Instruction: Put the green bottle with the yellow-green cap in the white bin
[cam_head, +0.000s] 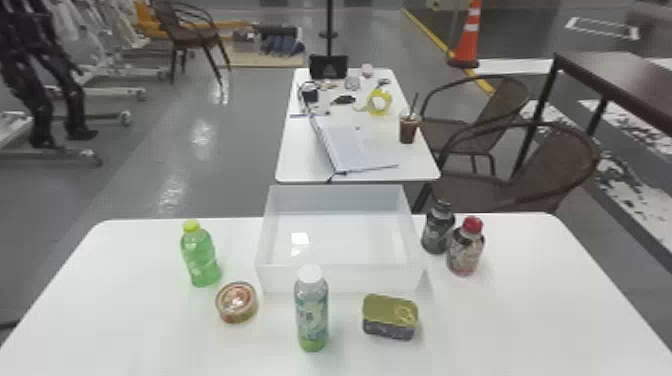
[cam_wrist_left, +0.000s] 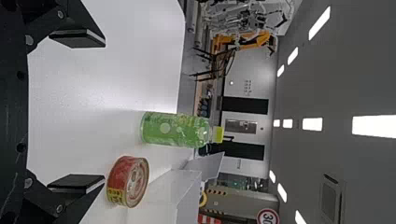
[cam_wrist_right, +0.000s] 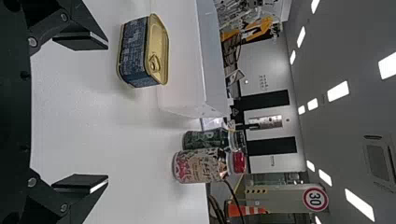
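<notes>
The green bottle with the yellow-green cap (cam_head: 201, 257) stands upright on the table, left of the white bin (cam_head: 340, 277). In the left wrist view the same green bottle (cam_wrist_left: 175, 129) is farther out than the fingertips of my left gripper (cam_wrist_left: 77, 112), which is open with nothing between its fingers. Part of the white bin (cam_wrist_left: 163, 193) shows there too. My right gripper (cam_wrist_right: 80, 112) is open and holds nothing; in its view the white bin (cam_wrist_right: 187, 60) lies beyond the rectangular can. The bin has nothing in it.
A round can (cam_head: 236, 302) sits close to the green bottle, toward the bin. In front of the bin are a clear bottle with a white cap (cam_head: 312, 310) and a rectangular can (cam_head: 390, 317). Right of it stand a dark bottle (cam_head: 438, 230) and a red-capped bottle (cam_head: 465, 247).
</notes>
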